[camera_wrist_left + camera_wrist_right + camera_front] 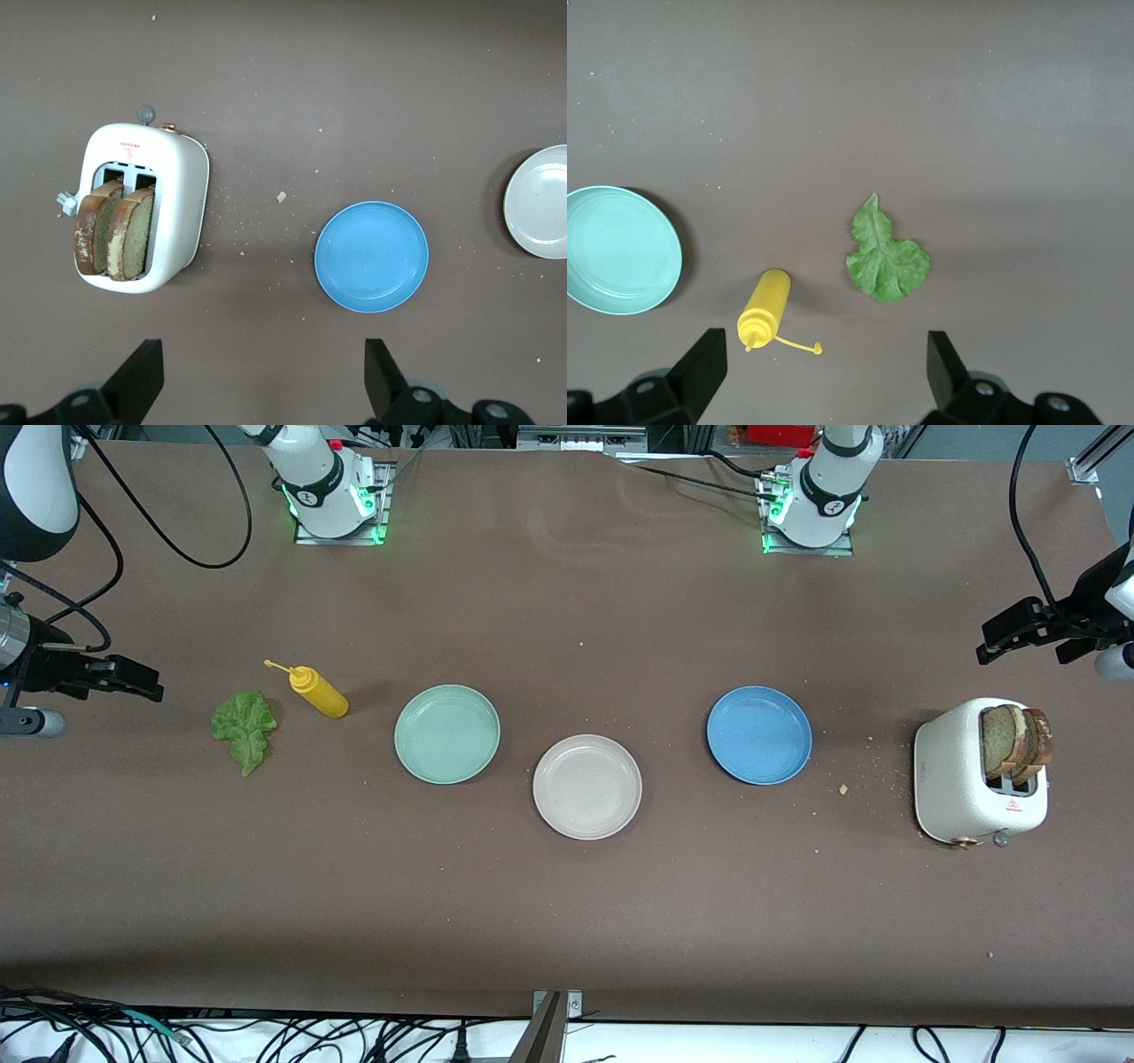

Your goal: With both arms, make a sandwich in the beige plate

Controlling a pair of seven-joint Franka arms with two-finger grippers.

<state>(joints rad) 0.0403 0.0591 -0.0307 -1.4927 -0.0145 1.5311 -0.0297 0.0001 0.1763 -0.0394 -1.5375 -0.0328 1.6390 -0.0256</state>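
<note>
Nearest the front camera on the brown tabletop [567,921]: the beige plate [587,786], bare, with nothing in it. Just past it, at about 10 o'clock from it in the front view, a mint green plate [447,734]; at about 2 o'clock, a blue plate [759,735]. All three apart, none touching.

Toward the left arm's end, a white toaster [966,788] with two slices of brown bread [1014,742] upright in its slots, side by side, crusts showing. Crumbs [843,788] scattered between toaster and blue plate.

Toward the right arm's end, a green lettuce leaf [244,729] flat on the tabletop, and beside it, on the side of the mint green plate, a yellow squeeze bottle [317,691] on its side, its cap tethered off the nozzle.

Farther up, the two grippers, both in the air. Left gripper [264,376] over the tabletop by the toaster, jaws spread wide and holding nothing; bread and toaster at about 10 o'clock in the left wrist view, the beige plate well apart, cut by that view's edge. Right gripper [824,367] over the tabletop beside the lettuce, jaws likewise wide and bare; lettuce near the middle and bottle to its lower left in the right wrist view, the beige plate out of that view.
</note>
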